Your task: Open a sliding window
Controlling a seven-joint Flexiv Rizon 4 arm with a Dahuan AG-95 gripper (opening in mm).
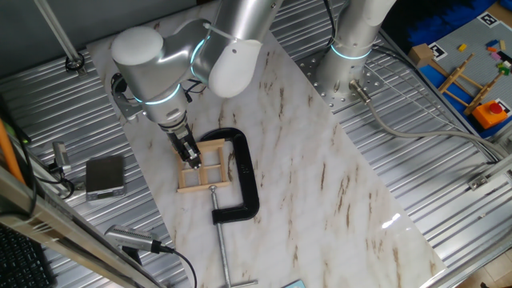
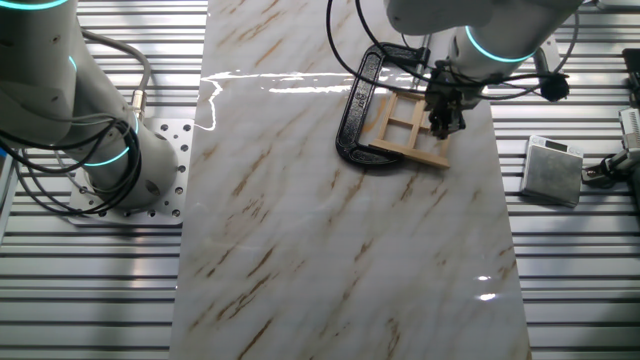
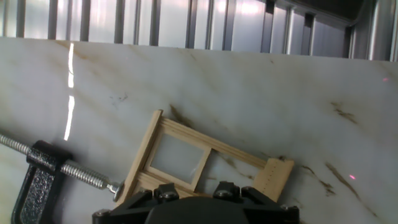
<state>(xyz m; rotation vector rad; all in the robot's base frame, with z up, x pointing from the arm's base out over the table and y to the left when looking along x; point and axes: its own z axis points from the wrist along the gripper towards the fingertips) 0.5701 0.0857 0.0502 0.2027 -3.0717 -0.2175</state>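
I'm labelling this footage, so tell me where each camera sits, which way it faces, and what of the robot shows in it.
One fixed view: high, looking down; arm, base and gripper over the sliding window.
The other fixed view: high on the opposite side; base left, gripper at the window.
Hand view: on the hand, facing along the fingers; only the gripper body's dark edge shows, along the bottom of the picture.
All three share the window and the C-clamp.
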